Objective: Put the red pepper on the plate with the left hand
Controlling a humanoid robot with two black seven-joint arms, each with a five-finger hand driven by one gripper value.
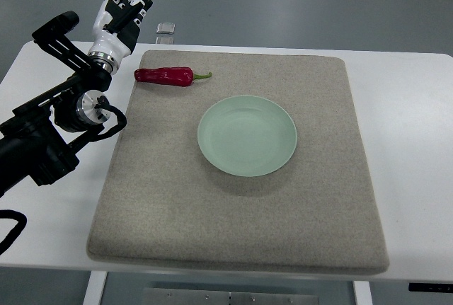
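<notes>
Left hand (126, 9) hovering open, empty, beyond surface's far-left corner; red pepper (164, 76) lying ungrasped nearby, plate (247, 136) waiting mid-surface.

A white table (410, 142) carries a large grey felt mat (241, 227) that covers most of its top, leaving bare margins at the left and right. A small clear object (165, 30) sits at the table's far edge. Beyond lies a grey floor (283, 1).
</notes>
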